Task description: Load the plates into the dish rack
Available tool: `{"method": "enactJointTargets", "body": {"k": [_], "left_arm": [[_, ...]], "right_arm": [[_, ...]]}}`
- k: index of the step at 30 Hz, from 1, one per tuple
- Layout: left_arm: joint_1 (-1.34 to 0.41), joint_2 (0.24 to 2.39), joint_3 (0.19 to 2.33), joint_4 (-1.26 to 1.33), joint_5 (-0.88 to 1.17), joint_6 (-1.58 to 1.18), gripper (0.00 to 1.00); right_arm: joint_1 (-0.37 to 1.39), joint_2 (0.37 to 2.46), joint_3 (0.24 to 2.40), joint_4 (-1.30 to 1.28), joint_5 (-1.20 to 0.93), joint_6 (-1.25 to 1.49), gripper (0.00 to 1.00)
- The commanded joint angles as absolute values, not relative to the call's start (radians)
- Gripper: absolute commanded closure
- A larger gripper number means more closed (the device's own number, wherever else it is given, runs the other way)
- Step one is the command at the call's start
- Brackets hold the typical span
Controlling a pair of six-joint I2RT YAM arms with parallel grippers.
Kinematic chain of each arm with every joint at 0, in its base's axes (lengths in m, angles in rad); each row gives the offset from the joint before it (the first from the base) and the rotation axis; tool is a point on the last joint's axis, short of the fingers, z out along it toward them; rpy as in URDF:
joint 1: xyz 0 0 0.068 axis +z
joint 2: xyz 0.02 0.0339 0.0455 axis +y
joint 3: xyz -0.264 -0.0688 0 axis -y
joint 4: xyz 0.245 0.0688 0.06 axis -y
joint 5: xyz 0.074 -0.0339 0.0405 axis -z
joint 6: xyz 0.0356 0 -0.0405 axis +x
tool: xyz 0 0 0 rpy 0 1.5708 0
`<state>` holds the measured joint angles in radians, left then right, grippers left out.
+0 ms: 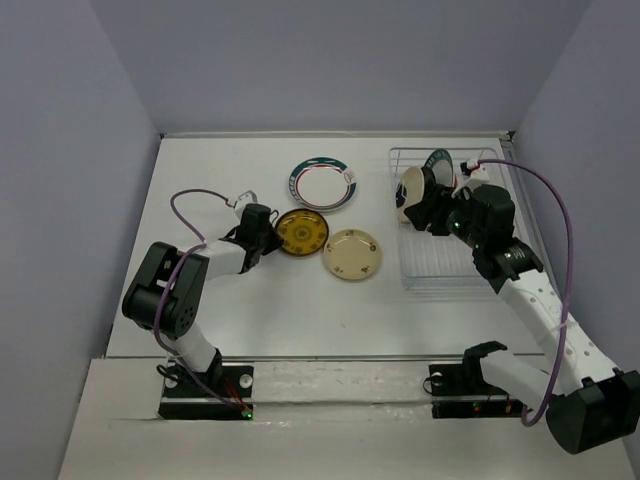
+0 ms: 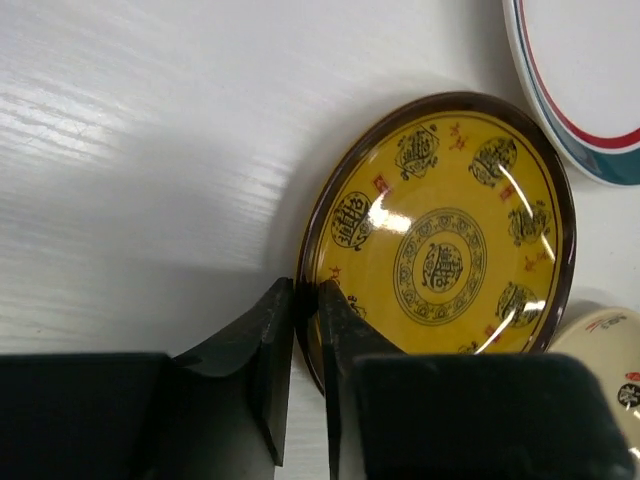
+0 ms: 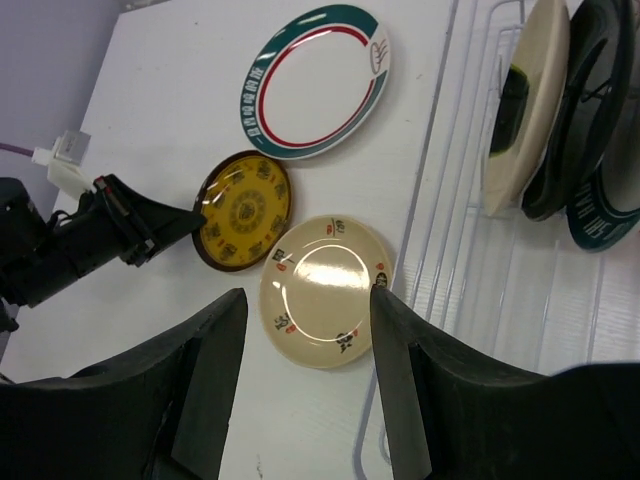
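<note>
Bench (image 1: 200,320): white, matte, with faint grain noted in the left wrist view. The left claw (image 2: 305,287) is closed on the left rim of the mustard plate (image 2: 440,240). The rim is pinched between two black wedge-shaped fingers, and the contact point is partly hidden by the finger bodies. The mustard plate is round and glossy, with a dark brown rim and black medallion prints. Its lower edge is cut off by the claw housing.

Behind and right of the mustard plate, a white plate (image 1: 323,184) is laid flat, oval-looking, with teal and red rim bands. Just right of the mustard plate and slightly nearer, a cream plate (image 1: 352,254) is laid flat, glossy, with small rim motifs. Whether the two touch cannot be told.

Well right of the mustard plate, the dish rack (image 1: 435,268) is seen, made of thin white wire. Three plates are stood on edge in it: a standing cream plate (image 3: 530,100), a black plate (image 3: 585,100), and a third plate (image 3: 610,220) that is teal-rimmed and cut off by the frame. From above they are partly hidden by the right arm.

The right claw (image 3: 306,292) is held with jaws wide apart and nothing between them, by the rack's left side.
</note>
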<state>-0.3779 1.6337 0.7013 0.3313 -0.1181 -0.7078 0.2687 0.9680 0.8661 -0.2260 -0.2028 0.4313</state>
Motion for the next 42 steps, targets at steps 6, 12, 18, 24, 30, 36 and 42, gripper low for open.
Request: {"method": "enactJointTargets", "body": {"k": [6, 12, 18, 24, 30, 36, 42], "left_arm": [[-0.379, 1.533, 0.669, 0.374, -0.239, -0.727, 0.94], [-0.383, 1.197, 0.563, 0.312, -0.267, -0.742, 0.94], [-0.396, 0.982, 0.546, 0.249, -0.144, -0.706, 0.94], [-0.425, 0.896, 0.517, 0.285, 0.063, -0.699, 0.94], [-0.437, 0.844, 0.517, 0.304, 0.187, -0.680, 0.94], [-0.437, 0.785, 0.515, 0.322, 0.232, -0.663, 0.94], [-0.439, 0.778, 0.598, 0.235, 0.255, -0.592, 0.58]], "right_arm": [[0.383, 1.043, 0.864, -0.127, -0.235, 0.425, 0.41], [0.489, 1.172, 0.917, -0.084, -0.294, 0.416, 0.25], [0.606, 1.295, 0.999, -0.063, -0.313, 0.411, 0.15], [0.624, 1.365, 1.055, -0.045, -0.333, 0.426, 0.13], [0.624, 1.427, 1.098, -0.037, -0.336, 0.442, 0.26], [0.624, 1.442, 1.117, -0.048, -0.282, 0.456, 0.51], [0.606, 1.387, 1.150, -0.049, -0.206, 0.465, 0.93]]}}
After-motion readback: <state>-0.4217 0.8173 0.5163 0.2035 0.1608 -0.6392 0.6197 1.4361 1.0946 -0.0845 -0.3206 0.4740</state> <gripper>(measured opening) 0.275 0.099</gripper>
